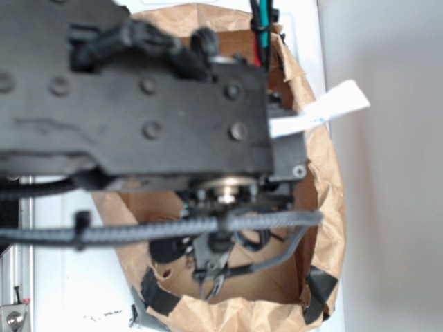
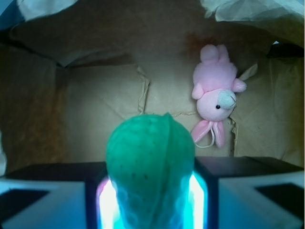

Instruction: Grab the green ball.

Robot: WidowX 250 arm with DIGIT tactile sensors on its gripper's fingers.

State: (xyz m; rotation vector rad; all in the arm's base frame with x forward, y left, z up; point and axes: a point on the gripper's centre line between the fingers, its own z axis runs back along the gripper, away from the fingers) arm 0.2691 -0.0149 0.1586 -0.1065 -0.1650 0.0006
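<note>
1. No brand or readable writing is showing; a white paper tag [image 1: 325,109] on the arm [image 1: 138,104] is looking blank or too blurred to read.
2. The gripper [image 2: 150,191] is clamping the green ball [image 2: 150,157], which is sitting between the two lit fingers [image 2: 107,200] in the wrist view.
3. The pink bunny [image 2: 217,98] is lying on the cardboard floor, well apart from the ball, near the right wall.
4. The paper-lined box [image 1: 332,207] is closing in on all sides; its floor left of the bunny is lying bare.
</note>
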